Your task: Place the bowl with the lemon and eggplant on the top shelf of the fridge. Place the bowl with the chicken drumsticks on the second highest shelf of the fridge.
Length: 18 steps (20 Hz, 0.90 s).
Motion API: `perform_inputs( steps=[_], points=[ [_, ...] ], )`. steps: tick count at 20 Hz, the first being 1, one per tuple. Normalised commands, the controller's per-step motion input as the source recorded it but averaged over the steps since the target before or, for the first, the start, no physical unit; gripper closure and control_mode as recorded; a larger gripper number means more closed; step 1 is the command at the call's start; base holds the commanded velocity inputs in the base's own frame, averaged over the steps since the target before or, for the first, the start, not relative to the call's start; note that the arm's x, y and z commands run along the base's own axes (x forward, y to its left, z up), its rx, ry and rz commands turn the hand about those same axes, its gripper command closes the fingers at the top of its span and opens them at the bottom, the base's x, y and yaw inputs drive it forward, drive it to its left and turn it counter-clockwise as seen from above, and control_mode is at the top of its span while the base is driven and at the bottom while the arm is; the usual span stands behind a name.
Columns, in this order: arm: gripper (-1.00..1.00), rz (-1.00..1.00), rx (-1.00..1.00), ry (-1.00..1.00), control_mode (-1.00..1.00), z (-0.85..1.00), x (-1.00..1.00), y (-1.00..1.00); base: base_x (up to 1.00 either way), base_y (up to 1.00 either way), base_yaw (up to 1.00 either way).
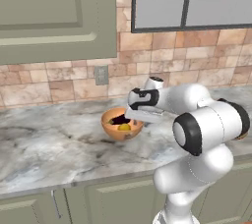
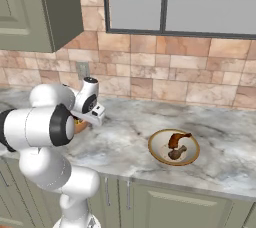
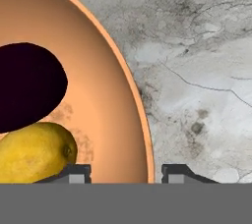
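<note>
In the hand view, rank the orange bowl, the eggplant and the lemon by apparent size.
1. bowl with the lemon and eggplant, cropped yet clearly largest
2. and 3. eggplant, then lemon: both cut off by the frame.

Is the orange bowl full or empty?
Partly filled: the orange bowl stands upright on the counter, holding a lemon and a dark eggplant.

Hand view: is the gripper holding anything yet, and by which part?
Nothing held. The gripper is open, its fingers straddling the rim of the bowl with the lemon and eggplant.

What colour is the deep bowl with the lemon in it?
Orange-tan, smooth and plain. The deep bowl shows best in the hand view, with the yellow lemon inside.
</note>
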Motion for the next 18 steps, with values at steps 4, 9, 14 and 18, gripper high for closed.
perform_inputs(
  steps=[4, 9, 14, 18],
  points=[
    [1.00, 0.00, 0.00, 0.00, -1.00, 0.00, 0.00, 0.00, 0.00, 0.00, 0.00],
    [1.00, -0.04, 0.00, -0.10, -1.00, 0.30, -0.22, 0.00, 0.00, 0.00, 0.00],
    [1.00, -0.19, 0.00, -0.11, -1.00, 0.88, -0.29, 0.06, 0.00, 0.00, 0.00],
    [1.00, -0.20, 0.00, -0.04, -1.00, 1.00, -0.59, -0.04, 0.00, 0.00, 0.00]
  ],
)
